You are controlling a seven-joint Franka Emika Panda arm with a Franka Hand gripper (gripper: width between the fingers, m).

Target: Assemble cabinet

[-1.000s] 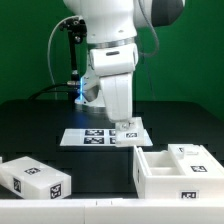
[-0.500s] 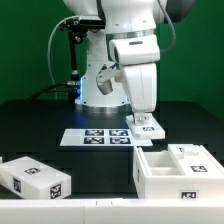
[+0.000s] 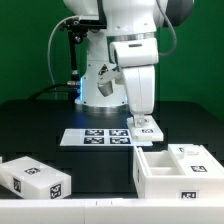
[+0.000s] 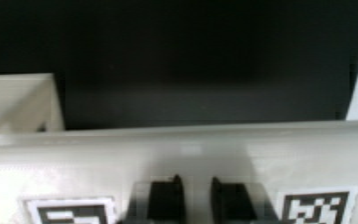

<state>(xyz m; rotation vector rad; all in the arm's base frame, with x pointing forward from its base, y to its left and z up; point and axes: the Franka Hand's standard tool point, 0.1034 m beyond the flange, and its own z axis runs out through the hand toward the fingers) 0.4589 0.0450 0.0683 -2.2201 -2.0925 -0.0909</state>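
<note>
The compartmented cabinet box (image 3: 168, 172) is seen on the desk (image 3: 30, 125) at the exterior view's lower right. A small tagged cabinet panel (image 3: 148, 127) is clamped in the nearly closed end effector (image 3: 143, 118), at the right end of the marker board (image 3: 92, 137). Another tagged cabinet piece (image 3: 35, 178) is laid at the lower left.

The black counter (image 3: 40, 125) lies bare on the exterior view's left and behind the marker board (image 3: 95, 137), up to the robot arm (image 3: 130, 70), which fills the middle rear. Near the front edge, a tagged white box piece (image 3: 35, 180) on the left and the open-topped cabinet box (image 3: 160, 185) on the right block a low pass, with a bare gap between them. The pincer (image 3: 146, 118), closed on a small tagged panel (image 3: 147, 128), hangs close behind the cabinet box's rear wall, leaving little room there.
</note>
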